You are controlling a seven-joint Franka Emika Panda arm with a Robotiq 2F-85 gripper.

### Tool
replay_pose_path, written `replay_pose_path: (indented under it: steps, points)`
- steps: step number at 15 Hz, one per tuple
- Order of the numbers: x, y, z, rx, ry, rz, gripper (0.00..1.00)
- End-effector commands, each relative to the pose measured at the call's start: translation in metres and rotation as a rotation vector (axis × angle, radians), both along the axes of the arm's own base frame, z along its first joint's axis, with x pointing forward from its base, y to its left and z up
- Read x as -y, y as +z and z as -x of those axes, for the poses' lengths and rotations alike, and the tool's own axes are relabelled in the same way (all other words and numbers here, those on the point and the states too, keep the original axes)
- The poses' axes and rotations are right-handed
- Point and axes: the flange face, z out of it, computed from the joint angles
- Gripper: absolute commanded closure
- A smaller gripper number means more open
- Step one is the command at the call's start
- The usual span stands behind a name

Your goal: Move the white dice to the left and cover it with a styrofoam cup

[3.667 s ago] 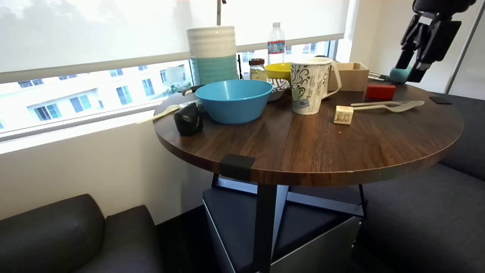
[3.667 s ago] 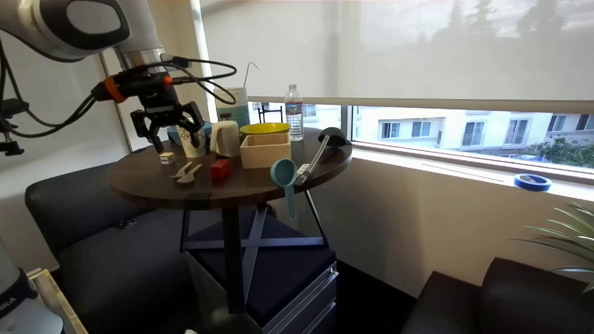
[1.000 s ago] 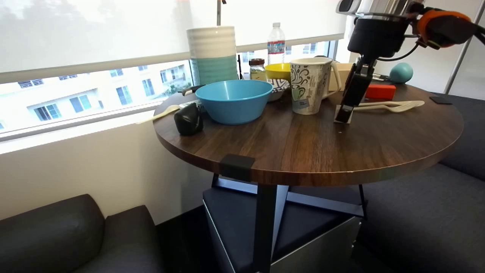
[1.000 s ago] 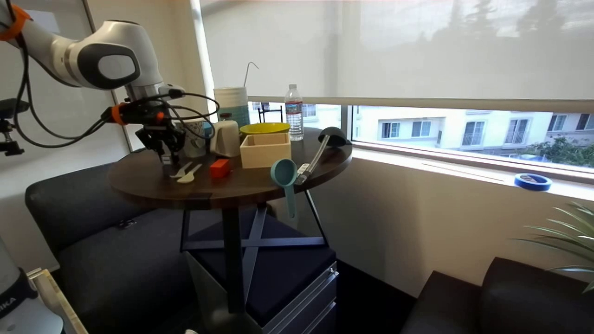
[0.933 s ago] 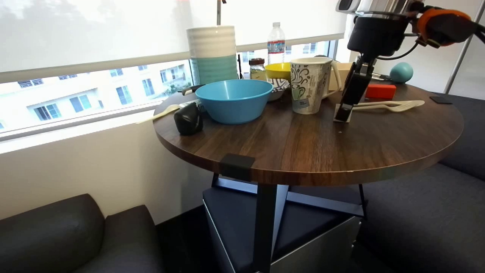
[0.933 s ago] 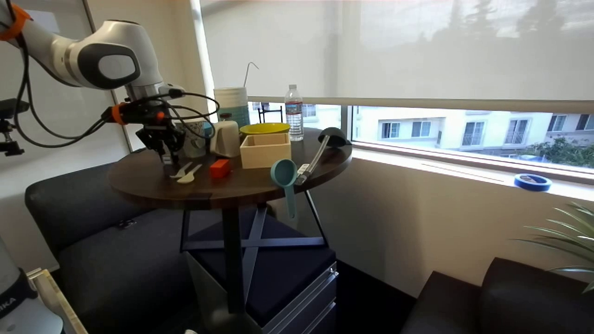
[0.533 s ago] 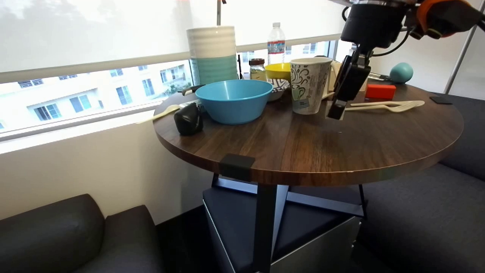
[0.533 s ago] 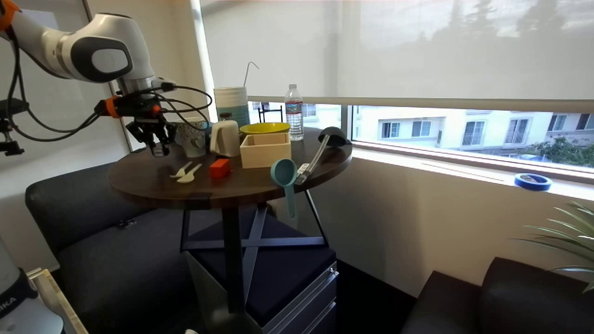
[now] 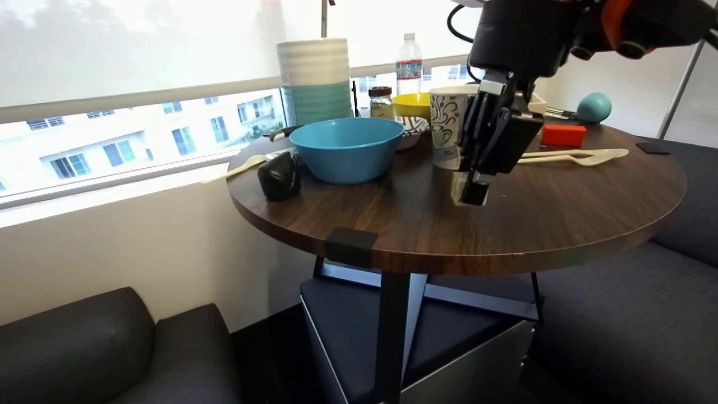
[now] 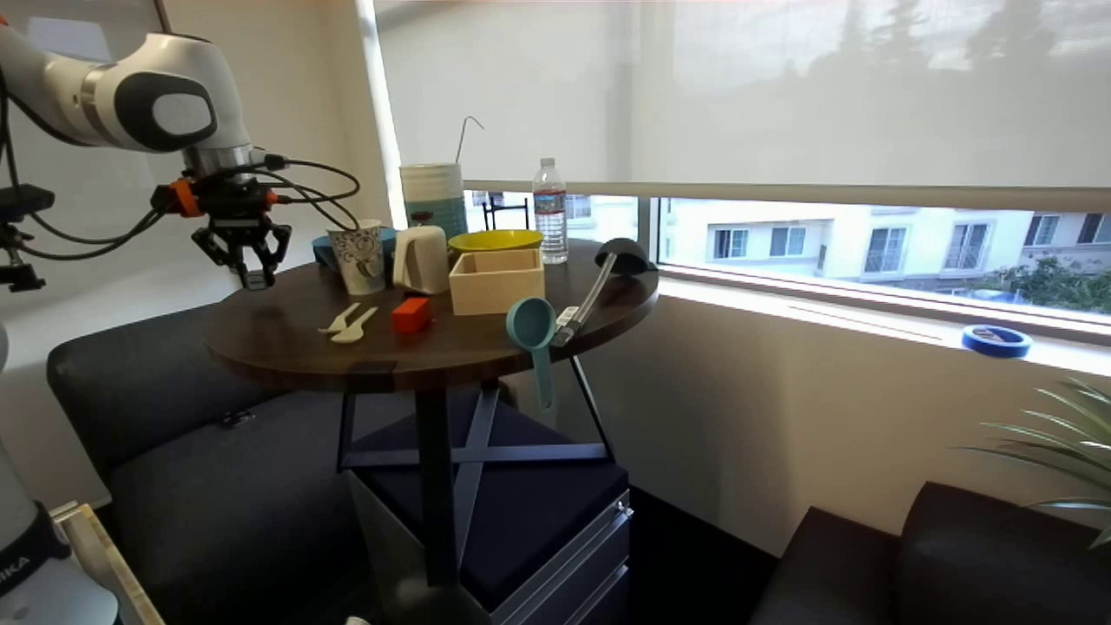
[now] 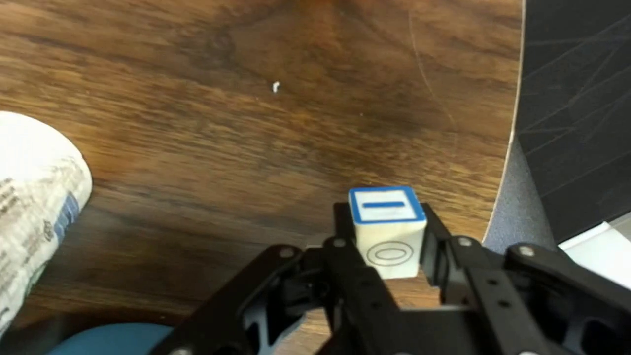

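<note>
The white dice point(image 11: 389, 251), a cream cube with a blue-framed face, sits between the fingers of my gripper point(image 11: 387, 231), which is shut on it. In an exterior view the gripper point(image 9: 470, 188) covers part of the dice point(image 9: 458, 189); in an exterior view the gripper point(image 10: 255, 276) appears to hold it above the tabletop. The styrofoam cup point(image 10: 359, 260), white with scribbled drawings, stands upright with its wide rim up. My gripper hides part of the cup point(image 9: 445, 134) in an exterior view. At the wrist view's left edge only a portion of the cup point(image 11: 37, 212) shows.
A blue bowl point(image 9: 345, 154) and a black lump point(image 9: 279, 177) stand left of the cup. A pale mug point(image 10: 421, 260), wooden box point(image 10: 495, 295), red block point(image 10: 411, 315) and plastic cutlery point(image 10: 351, 328) lie across the table. The round table's edge point(image 11: 510, 143) runs close to the dice.
The dice has risen off the table in my gripper and moved away from the cutlery, passing in front of the cup toward the table's edge. The cup has stayed put.
</note>
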Motion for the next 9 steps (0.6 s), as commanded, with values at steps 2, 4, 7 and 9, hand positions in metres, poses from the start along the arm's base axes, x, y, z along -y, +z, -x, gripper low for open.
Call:
replay_pose_path:
  steps: [2, 4, 7, 9]
  points:
    - [-0.015, -0.018, -0.034, -0.019, 0.076, 0.035, 0.92]
    - [-0.016, -0.021, -0.045, -0.023, 0.085, 0.038, 0.92]
    - [-0.012, -0.017, -0.056, -0.045, 0.059, 0.04, 0.4]
    - [-0.007, 0.003, -0.057, -0.014, 0.047, 0.018, 0.28]
